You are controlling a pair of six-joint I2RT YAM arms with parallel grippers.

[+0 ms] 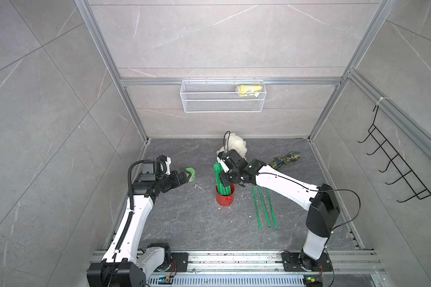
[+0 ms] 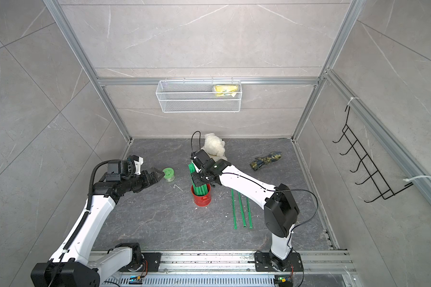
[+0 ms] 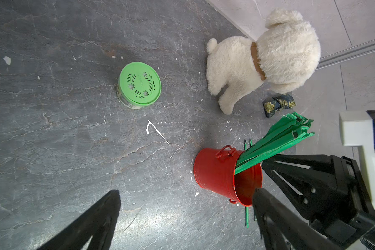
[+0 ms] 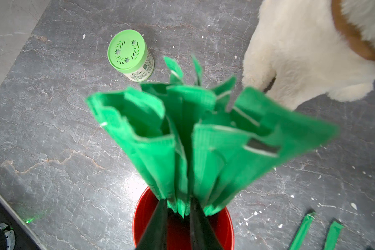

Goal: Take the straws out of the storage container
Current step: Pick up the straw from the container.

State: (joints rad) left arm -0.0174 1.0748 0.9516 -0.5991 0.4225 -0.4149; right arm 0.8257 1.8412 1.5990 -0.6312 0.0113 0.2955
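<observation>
— Where are the straws (image 1: pixel 218 174)?
— Most stand bunched in the storage container (image 1: pixel 225 198), the red can upright near the middle of the bench (image 1: pixel 184 223). Their tops fan out well above its rim.
— All of them inside?
— No. Three loose straws (image 1: pixel 264 206) lie flat side by side on the bench, just to the can's right, under the right arm.
— And the right gripper (image 4: pixel 178 200)?
— At the mouth of the can. Its jaws are drawn in narrow on a few straws from the middle of the bunch; the rest splay around the outside.
— The left gripper (image 3: pixel 186 191)?
— Jaws spread as wide as they go, nothing between them. In both top views it hangs just beside the green-lidded jar (image 1: pixel 190 173), apart from the can.
— What else is around?
— A white plush dog (image 1: pixel 237 146) behind the can by the back wall, and a patterned cloth bundle (image 1: pixel 285 159) to its right. On the wall, a white mesh basket (image 1: pixel 222 106) holds a yellow packet (image 1: pixel 249 90).
</observation>
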